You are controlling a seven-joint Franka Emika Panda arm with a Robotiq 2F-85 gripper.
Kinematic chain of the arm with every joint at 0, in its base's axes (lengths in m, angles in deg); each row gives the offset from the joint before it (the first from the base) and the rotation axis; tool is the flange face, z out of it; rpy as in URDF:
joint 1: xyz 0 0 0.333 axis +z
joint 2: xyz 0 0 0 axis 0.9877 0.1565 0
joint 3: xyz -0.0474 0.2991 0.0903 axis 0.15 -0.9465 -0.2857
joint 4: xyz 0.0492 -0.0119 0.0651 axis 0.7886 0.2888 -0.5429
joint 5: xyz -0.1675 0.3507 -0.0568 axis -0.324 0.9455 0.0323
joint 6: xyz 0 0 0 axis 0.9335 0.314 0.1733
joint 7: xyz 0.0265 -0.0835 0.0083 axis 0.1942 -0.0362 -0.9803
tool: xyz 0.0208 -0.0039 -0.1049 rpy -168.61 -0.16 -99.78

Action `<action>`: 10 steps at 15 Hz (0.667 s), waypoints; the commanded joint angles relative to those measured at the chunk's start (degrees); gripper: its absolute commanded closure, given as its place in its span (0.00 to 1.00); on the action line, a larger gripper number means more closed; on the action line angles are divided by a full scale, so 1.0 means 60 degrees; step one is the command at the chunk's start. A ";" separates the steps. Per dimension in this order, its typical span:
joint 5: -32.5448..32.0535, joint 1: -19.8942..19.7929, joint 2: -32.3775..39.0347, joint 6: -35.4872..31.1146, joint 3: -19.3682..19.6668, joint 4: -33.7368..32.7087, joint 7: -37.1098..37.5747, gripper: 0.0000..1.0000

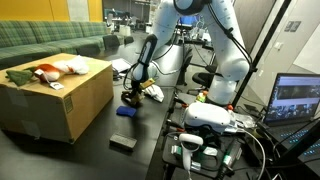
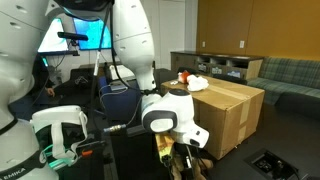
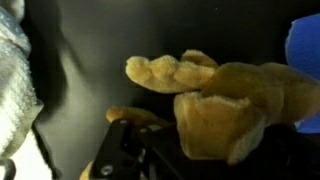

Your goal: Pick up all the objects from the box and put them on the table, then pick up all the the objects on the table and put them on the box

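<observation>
Three plush toys sit on top of the box (image 1: pixel 70 100), yes?

Yes. The green plush toy (image 1: pixel 18 75) is nearest its corner, the red-and-white plush toy (image 1: pixel 45 72) is next to it, and then comes the white plush toy (image 1: pixel 73 66). In an exterior view they lie in a row along the top.

And the gripper (image 1: pixel 132 97)?

Down at the table (image 1: pixel 145 128), near the box's side wall. Its jaws are drawn together on the brown plush toy (image 3: pixel 220 105). In the wrist view a tan limb shows pinched at the dark fingers (image 3: pixel 125 150), while the body bulges out to one side.

Is the toy off the table?

I cannot tell; it looks at or very near the surface.

What else lies down there?

The blue block (image 1: pixel 125 112) lies flat on the table, near the gripper on the side toward the camera, and its corner shows at the wrist view's edge. The black slab (image 1: pixel 122 143) lies flat, well apart from the box and nearer the camera again. A pale fuzzy thing (image 3: pixel 14 70) fills the wrist view's left edge; what it is I cannot tell.
</observation>
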 commanded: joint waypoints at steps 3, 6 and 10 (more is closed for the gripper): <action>-0.0515 0.1285 -0.2218 0.1521 0.0921 0.1332 0.0734 0.97; -0.1406 0.2415 -0.3220 0.2146 0.1827 0.1707 0.1967 0.97; -0.3666 0.3483 -0.4548 0.2935 0.2706 0.1647 0.4519 0.98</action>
